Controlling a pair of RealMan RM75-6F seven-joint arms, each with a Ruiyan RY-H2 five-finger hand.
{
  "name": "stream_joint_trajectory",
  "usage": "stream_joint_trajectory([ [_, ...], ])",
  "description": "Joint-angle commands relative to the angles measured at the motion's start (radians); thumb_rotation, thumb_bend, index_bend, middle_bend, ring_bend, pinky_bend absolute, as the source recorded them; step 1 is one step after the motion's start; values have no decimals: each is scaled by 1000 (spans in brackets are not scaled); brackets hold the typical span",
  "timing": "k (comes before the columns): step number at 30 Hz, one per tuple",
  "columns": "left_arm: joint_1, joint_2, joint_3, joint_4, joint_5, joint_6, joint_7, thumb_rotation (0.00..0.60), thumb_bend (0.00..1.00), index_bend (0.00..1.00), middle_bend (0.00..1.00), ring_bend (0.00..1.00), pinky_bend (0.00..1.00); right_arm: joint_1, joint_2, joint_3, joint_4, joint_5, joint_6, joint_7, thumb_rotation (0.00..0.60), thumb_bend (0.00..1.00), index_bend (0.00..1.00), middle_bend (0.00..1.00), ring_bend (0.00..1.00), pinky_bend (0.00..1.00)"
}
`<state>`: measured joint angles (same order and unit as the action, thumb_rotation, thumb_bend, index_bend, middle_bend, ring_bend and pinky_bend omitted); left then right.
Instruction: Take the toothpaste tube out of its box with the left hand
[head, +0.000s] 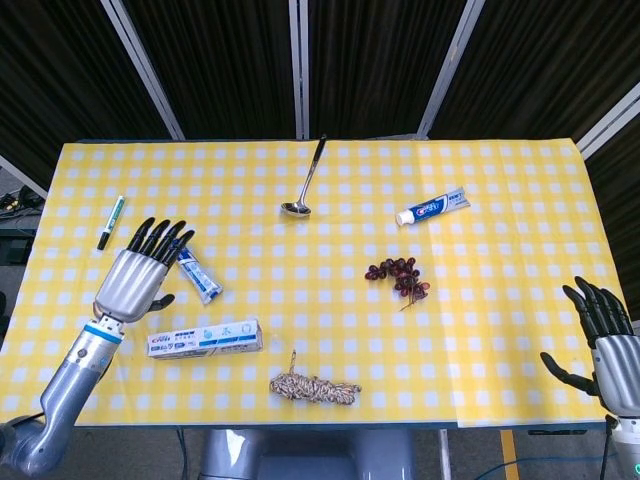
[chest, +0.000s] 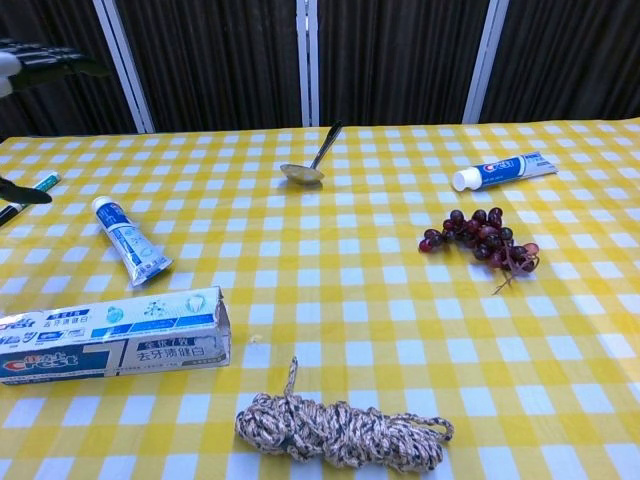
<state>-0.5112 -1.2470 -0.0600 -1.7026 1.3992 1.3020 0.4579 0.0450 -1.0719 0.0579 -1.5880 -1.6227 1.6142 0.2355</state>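
Note:
The toothpaste box (head: 205, 338) (chest: 112, 334) lies flat near the table's front left edge, its open end facing right. A white and blue toothpaste tube (head: 197, 277) (chest: 131, 240) lies on the cloth behind it, outside the box. My left hand (head: 136, 277) hovers open with fingers spread, just left of that tube and above the box; only its fingertips (chest: 60, 62) show in the chest view. My right hand (head: 606, 335) is open at the table's front right corner, holding nothing.
A second toothpaste tube (head: 431, 208) lies at the back right. A ladle (head: 305, 181), a grape bunch (head: 398, 274), a coil of rope (head: 314, 387) and a green marker (head: 110, 221) are spread over the yellow checked cloth (head: 500, 300).

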Motion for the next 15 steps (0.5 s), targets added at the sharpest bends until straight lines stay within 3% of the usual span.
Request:
stream_joint_trajectory([
  [1,122,-48,66,36,78,152,-36,600,50,0,0,0,0,1,-1,0,0,-2,0,-6,600,117,24,0,0,0],
  [8,260,-74,135,84,119,278,-89,600,43,0,0,0,0,7,-11,-3,7,-4,-13,-33,600,117,23,0,0,0],
  [15,331,-92,157,140,106,298,-114,600,42,0,0,0,0,7,-19,-6,11,-9,-11,-52,600,118,22,0,0,0],
])
